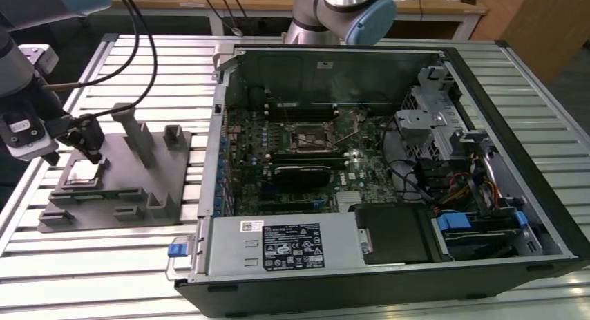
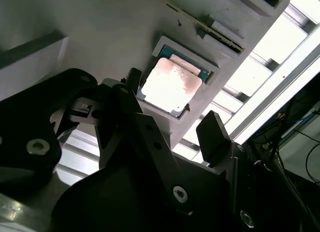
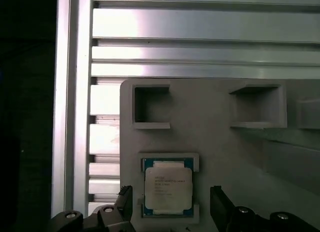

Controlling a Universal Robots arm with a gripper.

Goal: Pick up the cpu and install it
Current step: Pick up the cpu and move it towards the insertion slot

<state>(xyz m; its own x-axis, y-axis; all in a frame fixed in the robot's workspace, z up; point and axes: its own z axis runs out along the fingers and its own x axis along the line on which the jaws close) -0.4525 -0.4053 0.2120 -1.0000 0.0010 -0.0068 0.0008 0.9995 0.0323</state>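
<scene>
The cpu (image 1: 83,170) lies flat in a shallow recess of the grey plastic tray (image 1: 129,195) at the exterior view's left. Its silvery top shows in both wrist views (image 2: 170,84) (image 3: 168,188). My gripper (image 1: 83,148) hangs just above it, open. One black fingertip (image 3: 125,199) stands on one side of the chip and the other fingertip (image 3: 218,202) on the opposite side, with a gap to each edge (image 2: 172,109). The motherboard's black socket frame (image 1: 309,135) sits inside the open computer case (image 1: 516,161), near the exterior view's middle.
Upright posts (image 1: 135,130) rise from the tray close beside my gripper. The case's side wall (image 1: 220,126) stands between tray and motherboard. Another robot arm's base (image 1: 341,9) stands behind the case. Everything rests on a slotted aluminium table (image 1: 92,278).
</scene>
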